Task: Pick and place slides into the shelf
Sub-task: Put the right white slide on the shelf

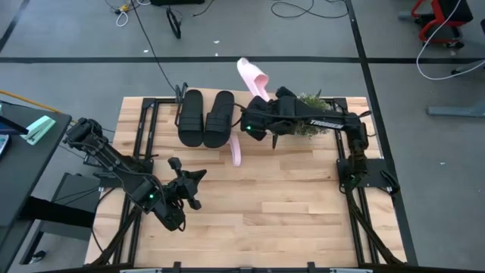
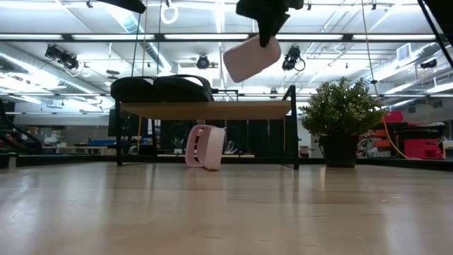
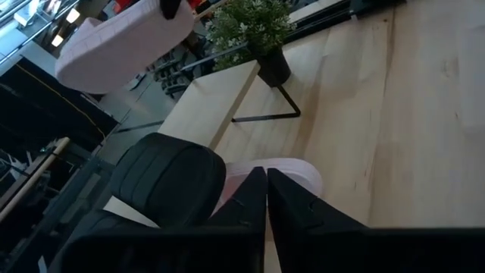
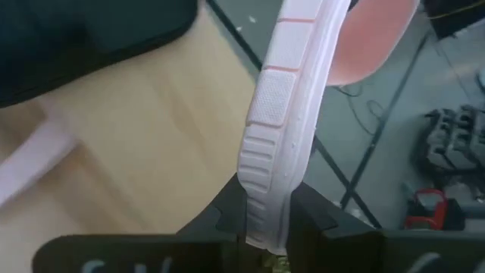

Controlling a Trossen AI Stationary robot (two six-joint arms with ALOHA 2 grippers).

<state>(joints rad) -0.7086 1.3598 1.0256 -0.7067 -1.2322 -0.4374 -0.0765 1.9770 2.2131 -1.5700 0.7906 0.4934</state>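
We see two black slides (image 1: 204,117) shelved at ten o'clock; right pincer (image 1: 261,102) grips one pink slide (image 1: 252,76) aloft; another pink slide (image 2: 204,147) waits below; left pincer (image 1: 198,176) is narrow, empty.

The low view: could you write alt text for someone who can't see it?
A robot gripper holds a pink slide in the air above a low shelf, its jaws shut on it. Two black slides sit on the shelf's board, another pink slide stands on edge beneath it, and a potted plant stands beside it.

The shelf (image 1: 292,114) is partly covered by the right arm in the high view. The pink slide (image 1: 236,149) on the table shows only a sliver there (shelf top hides the rest). The right gripper (image 2: 271,35) is cut off at the low view's top edge.
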